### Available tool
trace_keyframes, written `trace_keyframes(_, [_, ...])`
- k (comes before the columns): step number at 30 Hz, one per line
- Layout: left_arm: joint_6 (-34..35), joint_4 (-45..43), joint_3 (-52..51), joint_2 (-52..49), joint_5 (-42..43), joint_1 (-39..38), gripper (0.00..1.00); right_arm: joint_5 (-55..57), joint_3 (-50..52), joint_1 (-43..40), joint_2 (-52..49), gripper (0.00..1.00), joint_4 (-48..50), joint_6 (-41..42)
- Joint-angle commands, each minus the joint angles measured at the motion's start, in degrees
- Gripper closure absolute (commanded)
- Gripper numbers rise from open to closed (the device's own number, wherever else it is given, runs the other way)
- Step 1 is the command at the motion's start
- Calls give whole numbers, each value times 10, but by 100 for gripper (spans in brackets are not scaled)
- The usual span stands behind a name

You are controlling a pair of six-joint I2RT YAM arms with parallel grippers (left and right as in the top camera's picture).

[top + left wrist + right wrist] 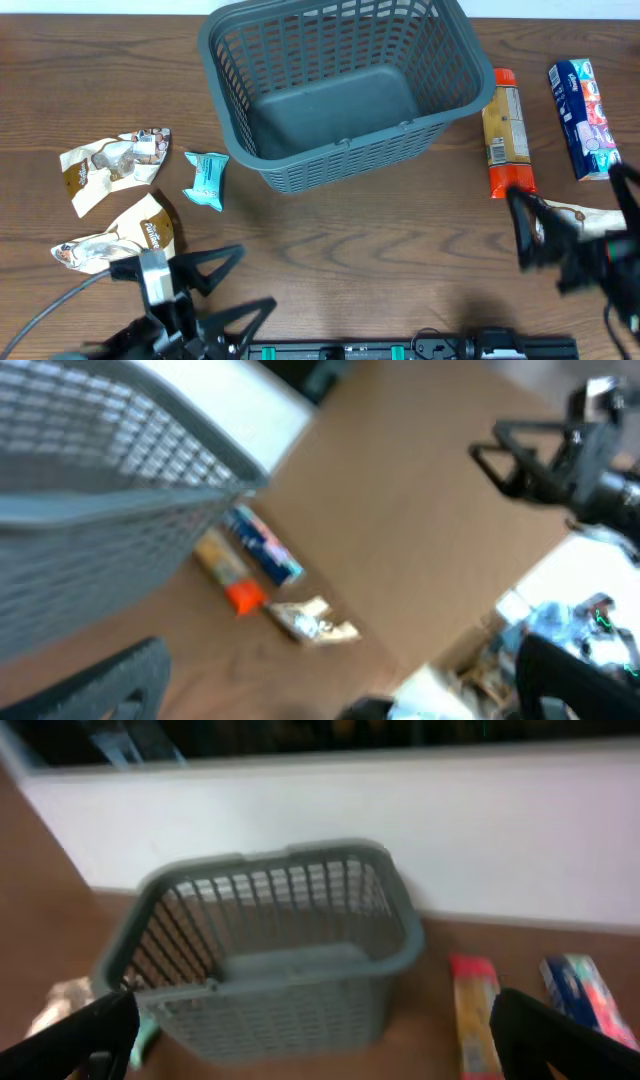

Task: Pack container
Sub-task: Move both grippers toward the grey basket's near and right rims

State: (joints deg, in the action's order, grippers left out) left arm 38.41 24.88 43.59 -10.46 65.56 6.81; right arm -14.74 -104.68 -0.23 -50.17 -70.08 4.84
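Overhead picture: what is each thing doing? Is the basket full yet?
container: upright, empty.
left gripper: fingers open, holding nothing.
right gripper: fingers open, holding nothing.
orange packet: lying flat, outside container.
blue packet: lying flat, outside container.
teal packet: lying flat, outside container.

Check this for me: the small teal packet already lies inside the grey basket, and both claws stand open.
One thing is wrong. The overhead view shows the teal packet on the table, beside the grey basket on the left arm's side, not inside it. The left claw and the right claw do stand open.
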Motion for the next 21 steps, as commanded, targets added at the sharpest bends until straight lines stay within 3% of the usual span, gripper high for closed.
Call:
trace_keyframes(1, [-171,107,104,-83,-35,32,1,33,-96,3,-98,1,-63,-9])
trace_keyframes(6, [-343,382,334,-204,-257,39,1,34,-256,3,-238,1,-211,-60])
trace_keyframes(10, [-388,551,506,-310,-412,39,1,30,-327,3,-307,1,-272,-92])
trace_keyframes(15, [-386,702,644,-429,-409,39,1,-10,-324,3,-332,1,-272,-122])
trace_keyframes(21, [-382,718,651,-483,-356,39,1,-8,-324,3,-335,1,-264,-123])
